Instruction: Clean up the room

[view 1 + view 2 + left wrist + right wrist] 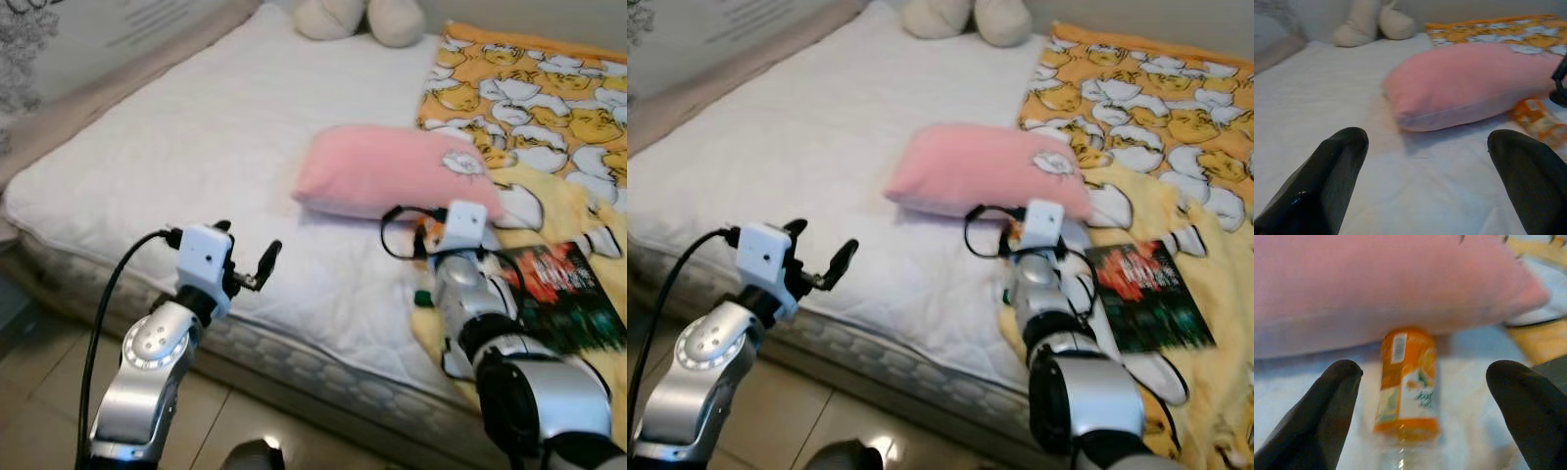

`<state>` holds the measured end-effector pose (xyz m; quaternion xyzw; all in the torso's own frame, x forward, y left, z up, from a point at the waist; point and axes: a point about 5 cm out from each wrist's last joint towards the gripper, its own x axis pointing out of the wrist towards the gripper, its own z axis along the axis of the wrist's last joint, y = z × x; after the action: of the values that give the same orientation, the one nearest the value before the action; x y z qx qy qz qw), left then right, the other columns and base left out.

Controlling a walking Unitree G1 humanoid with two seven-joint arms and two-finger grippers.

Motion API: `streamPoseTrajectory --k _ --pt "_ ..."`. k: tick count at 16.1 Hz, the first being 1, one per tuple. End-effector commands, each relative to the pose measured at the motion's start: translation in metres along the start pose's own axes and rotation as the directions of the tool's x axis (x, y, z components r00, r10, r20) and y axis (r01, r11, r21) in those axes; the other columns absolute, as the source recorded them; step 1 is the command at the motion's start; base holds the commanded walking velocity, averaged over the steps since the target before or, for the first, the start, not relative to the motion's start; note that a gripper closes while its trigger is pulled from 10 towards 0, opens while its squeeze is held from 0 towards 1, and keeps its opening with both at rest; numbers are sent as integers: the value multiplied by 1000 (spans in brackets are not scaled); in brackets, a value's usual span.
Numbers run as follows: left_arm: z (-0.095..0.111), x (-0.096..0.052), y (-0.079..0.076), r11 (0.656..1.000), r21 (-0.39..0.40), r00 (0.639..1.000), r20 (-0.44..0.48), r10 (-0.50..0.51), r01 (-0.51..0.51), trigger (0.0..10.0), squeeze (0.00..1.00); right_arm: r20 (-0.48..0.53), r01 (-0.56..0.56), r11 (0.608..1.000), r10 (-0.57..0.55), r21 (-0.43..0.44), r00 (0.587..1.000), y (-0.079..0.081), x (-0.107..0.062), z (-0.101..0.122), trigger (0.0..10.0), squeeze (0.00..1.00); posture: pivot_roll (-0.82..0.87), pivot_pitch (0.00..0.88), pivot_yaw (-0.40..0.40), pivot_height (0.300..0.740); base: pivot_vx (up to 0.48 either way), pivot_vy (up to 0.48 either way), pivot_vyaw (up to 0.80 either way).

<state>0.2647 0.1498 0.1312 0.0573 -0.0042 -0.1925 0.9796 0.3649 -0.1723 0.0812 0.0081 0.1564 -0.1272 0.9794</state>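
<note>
A pink pillow (392, 171) lies in the middle of the white bed (196, 147). Against its near edge lies a small bottle with an orange label (1408, 382), on its side. My right gripper (1425, 372) hovers open just over this bottle, one black finger on each side and neither touching it. My left gripper (247, 245) hangs open above the bed's front edge, left of the pillow, holding nothing. The left wrist view shows its fingers (1337, 166) spread wide toward the pillow (1469, 83).
A yellow and orange duck-print blanket (539, 88) covers the bed's right side, with a dark book (563, 294) on it beside my right arm. A cream plush toy (362, 18) sits at the far end. Tiled floor (39, 392) lies below the mattress edge.
</note>
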Motion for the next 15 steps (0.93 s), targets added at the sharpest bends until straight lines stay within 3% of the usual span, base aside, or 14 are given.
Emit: streamPoseTrajectory --k 1,5,10,14,15 --pt "1 6 -5 1000 3 1000 6 -27 26 10000 0 29 -2 1000 3 -26 1000 -2 1 4 10000 0 129 40 -3 740 0 0 -775" --pt "-1 12 -7 1000 5 1000 7 -28 28 10000 0 21 -22 1000 22 -19 1000 0 0 3 10000 0 119 29 -12 740 0 0 -759" --pt "-1 9 -10 999 40 999 23 -27 26 10000 0 -2 -141 987 142 72 990 14 0 5 10000 0 136 39 -29 736 0 0 0" --pt "15 6 -44 961 120 964 58 -258 250 10000 0 -60 -129 987 135 94 989 11 0 -3 10000 0 160 50 -41 736 0 0 0" --pt "20 8 -51 956 106 957 75 -282 273 10000 0 -92 -123 988 132 97 987 10 0 -7 10000 0 159 49 -44 736 0 0 0"
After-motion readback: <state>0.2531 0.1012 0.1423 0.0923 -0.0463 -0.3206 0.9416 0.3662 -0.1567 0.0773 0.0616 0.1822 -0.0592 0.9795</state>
